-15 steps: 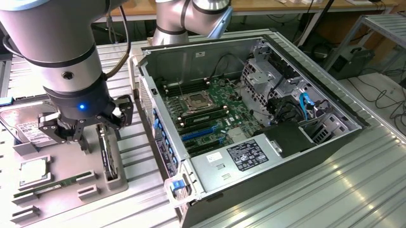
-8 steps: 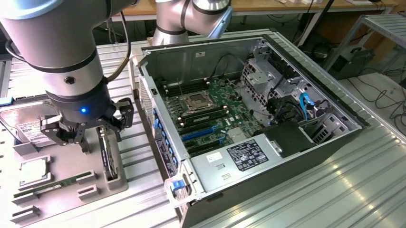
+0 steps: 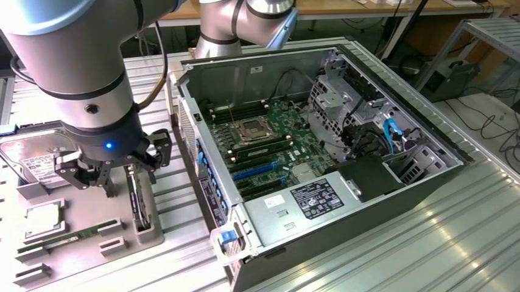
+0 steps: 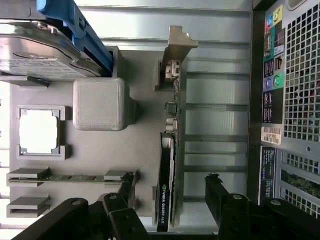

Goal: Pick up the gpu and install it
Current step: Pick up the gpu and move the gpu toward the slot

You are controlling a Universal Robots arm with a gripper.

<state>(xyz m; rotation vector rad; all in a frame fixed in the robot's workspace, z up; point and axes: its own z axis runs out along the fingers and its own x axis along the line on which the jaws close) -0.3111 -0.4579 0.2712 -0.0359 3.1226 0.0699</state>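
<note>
The gpu (image 4: 167,170) stands on its long edge in a slot of the grey parts tray (image 4: 142,150), its silver end bracket (image 4: 177,47) at the far end. My gripper (image 4: 170,192) hangs just above it, open, with one black finger (image 4: 127,185) on each side of the card and not touching it. In the exterior view the gripper (image 3: 114,176) hovers over the tray (image 3: 89,228) at the left, and the gpu (image 3: 140,204) shows as a thin dark card below it. The open computer case (image 3: 325,152) lies to the exterior view's right, its motherboard (image 3: 268,140) exposed.
On the tray sit a silver hard drive (image 4: 35,50), a processor chip (image 4: 39,131), a green memory stick (image 4: 65,176) and a grey block (image 4: 100,104). The case's rear panel (image 4: 290,75) stands close beside the tray. One blue slot sits among black ones on the motherboard.
</note>
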